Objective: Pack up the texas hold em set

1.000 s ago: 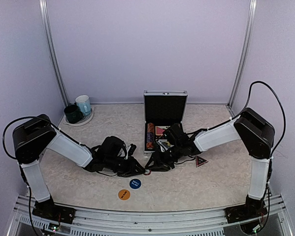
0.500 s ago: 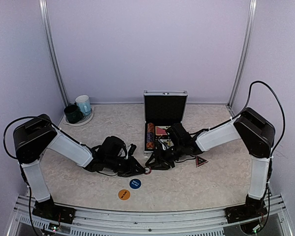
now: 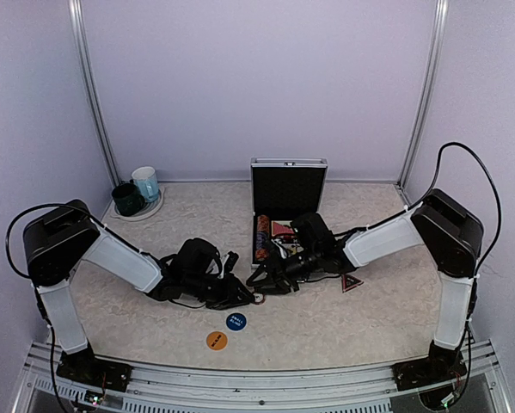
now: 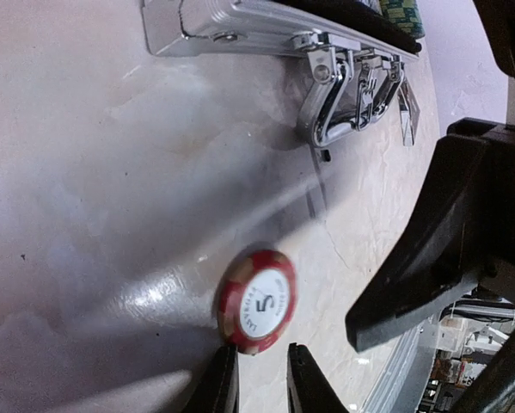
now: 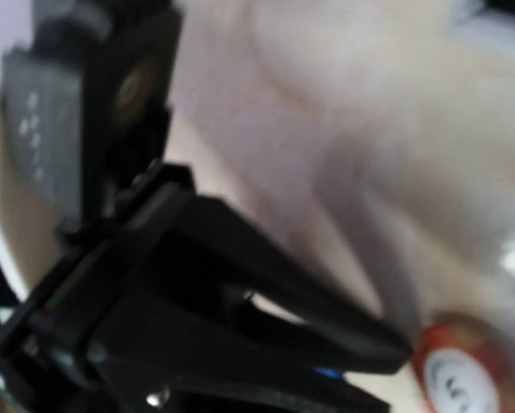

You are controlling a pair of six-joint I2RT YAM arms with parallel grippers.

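Observation:
The silver case [image 3: 289, 191] stands open at the back, with a chip stack [image 3: 262, 237] and a card deck [image 3: 281, 228] inside. Its latches show in the left wrist view [image 4: 330, 95]. A red poker chip marked 5 [image 4: 257, 301] stands tilted on the table, also seen in the top view [image 3: 258, 299] and blurred in the right wrist view [image 5: 459, 374]. My left gripper [image 4: 259, 354] has its jaws a narrow gap apart, with the chip's lower edge at one fingertip [image 4: 223, 370]. My right gripper [image 3: 262, 280] is open just beside the chip; one of its fingers [image 4: 420, 258] is in the left wrist view.
A blue button [image 3: 236, 322] and an orange button [image 3: 217, 341] lie near the front. A dark triangular marker [image 3: 352, 282] lies right of the case. A dark green mug [image 3: 127, 199] and a light blue mug [image 3: 145, 183] stand at the back left.
My right gripper has risen a little from beside the chip, hardly moving sideways. The left arm has hardly moved.

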